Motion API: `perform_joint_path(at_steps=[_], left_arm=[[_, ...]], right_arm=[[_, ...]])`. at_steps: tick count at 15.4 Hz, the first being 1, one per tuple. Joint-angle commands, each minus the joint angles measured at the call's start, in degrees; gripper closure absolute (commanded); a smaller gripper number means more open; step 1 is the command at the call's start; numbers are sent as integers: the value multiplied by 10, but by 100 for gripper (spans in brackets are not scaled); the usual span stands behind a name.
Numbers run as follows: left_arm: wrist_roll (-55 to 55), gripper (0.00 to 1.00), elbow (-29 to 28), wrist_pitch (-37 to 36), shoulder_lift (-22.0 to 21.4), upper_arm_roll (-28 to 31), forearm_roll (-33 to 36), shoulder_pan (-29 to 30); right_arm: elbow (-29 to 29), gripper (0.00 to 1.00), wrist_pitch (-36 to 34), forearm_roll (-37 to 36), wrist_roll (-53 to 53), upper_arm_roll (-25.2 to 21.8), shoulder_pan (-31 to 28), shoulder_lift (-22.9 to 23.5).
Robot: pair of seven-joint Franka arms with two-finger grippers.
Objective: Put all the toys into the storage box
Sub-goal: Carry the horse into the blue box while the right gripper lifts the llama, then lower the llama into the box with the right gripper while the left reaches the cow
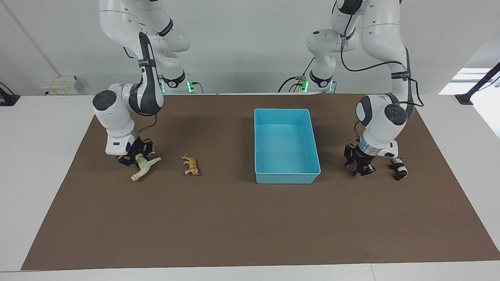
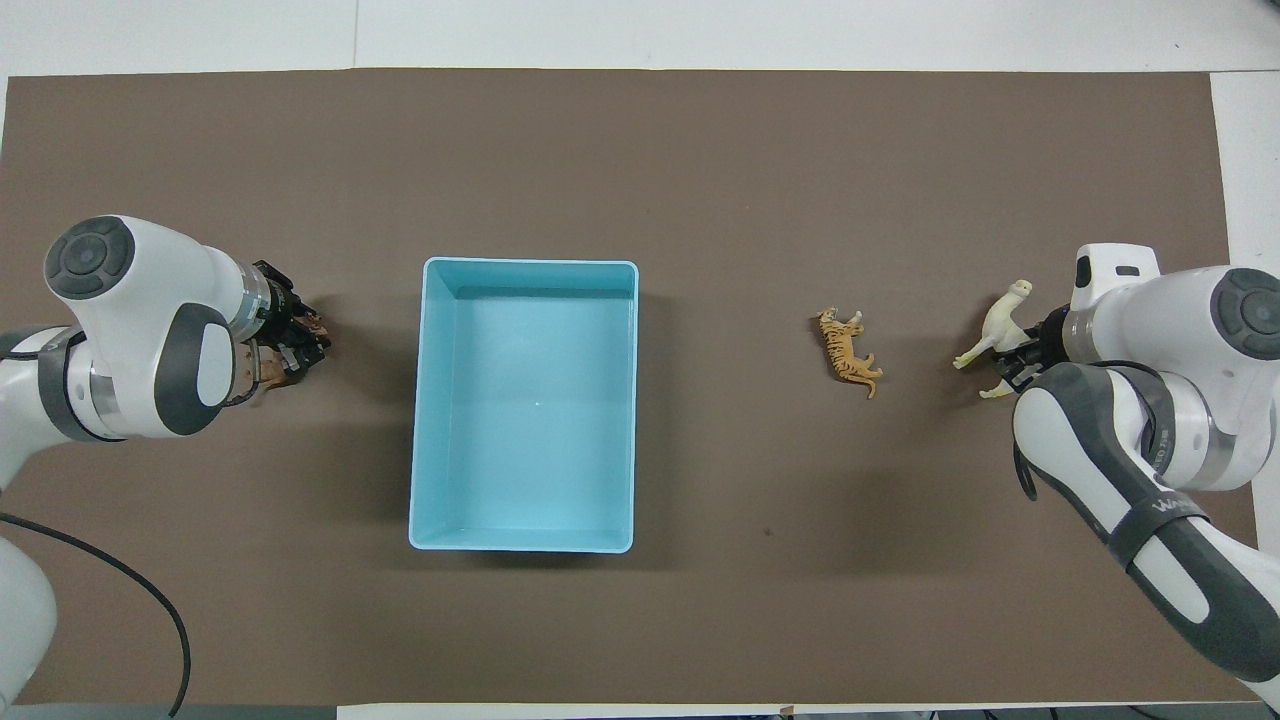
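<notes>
Right gripper jaws clamp the cream horse; left gripper jaws are closing on the brown lion.

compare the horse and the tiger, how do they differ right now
The horse is cream-white and larger; the tiger is orange with stripes and smaller. The horse is at the right gripper, which is down on it, while the tiger lies free on the mat with no gripper near it. The tiger lies closer to the box than the horse. Both are outside the box.

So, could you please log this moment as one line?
right gripper: on horse | left gripper: on lion | box: empty
</notes>
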Motion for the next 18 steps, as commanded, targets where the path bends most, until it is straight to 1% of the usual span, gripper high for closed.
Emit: perform_joint_path(at_steps=[1,3,5,7,8,9,12,13,15,16,17,18], left_arm=[[4,91,10,-15,-4,6,17,-16],[3,92,49,-76,-11,3,17,-18],[-2,92,105,-161,-24,1,17,-40],[-3,94,177,-255,-29,-2,15,-81],[-9,94,207,-288,-29,-2,12,-99],[-27,94,222,-304,-29,-5,10,-120],[-69,94,208,-296,-39,-12,10,-208],[-89,93,187,-284,-49,-12,10,-228],[-135,89,131,-214,-67,-12,10,-262],[-146,83,109,-193,-75,-12,10,-270],[-144,56,99,-190,-80,-12,10,-276],[-141,22,99,-191,-80,-12,10,-275]], right_arm=[[56,100,-68,3,30,1,-1,-16],[106,100,-134,2,57,2,-1,-21],[146,100,-188,-1,81,2,0,-34],[173,100,-232,-1,96,3,0,-49],[188,100,-258,-1,110,4,2,-57],[203,100,-286,-1,136,6,3,-66],[249,100,-352,-1,203,9,29,-75],[258,100,-363,-1,222,10,36,-76],[259,100,-366,-1,245,10,48,-77],[259,100,-366,-1,252,10,51,-77],[259,100,-365,-1,259,10,56,-77],[259,100,-365,-1,265,10,59,-77]])
